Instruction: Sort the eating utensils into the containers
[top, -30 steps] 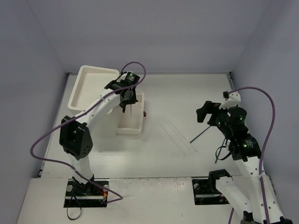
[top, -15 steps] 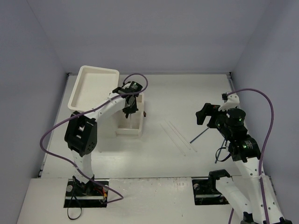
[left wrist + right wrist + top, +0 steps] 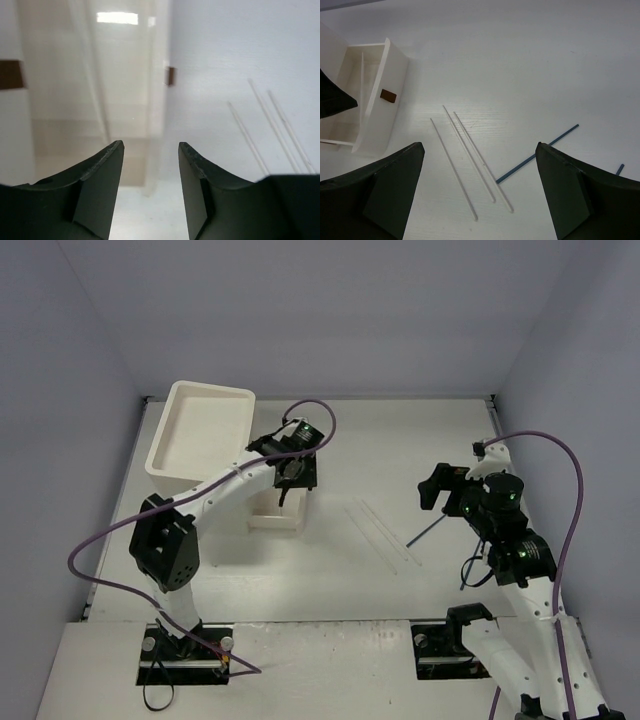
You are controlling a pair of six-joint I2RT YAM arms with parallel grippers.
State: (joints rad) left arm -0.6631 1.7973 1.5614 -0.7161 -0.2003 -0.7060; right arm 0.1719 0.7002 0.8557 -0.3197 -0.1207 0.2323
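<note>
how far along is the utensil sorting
Done: one clear chopstick lies in the drawer. In hand: nothing; the left gripper hangs open over that drawer, the right gripper open too. Left: three clear chopsticks and two dark blue chopsticks on the table.

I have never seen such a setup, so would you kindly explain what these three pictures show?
Two white robot arms stand on a white table. One picture looks down from above; the other two come from cameras on each wrist. The left arm's fingers hang open and empty over a long white plastic drawer with a clear chopstick inside. The right arm's fingers are open too, near three clear chopsticks and two dark blue chopsticks on the table.
</note>
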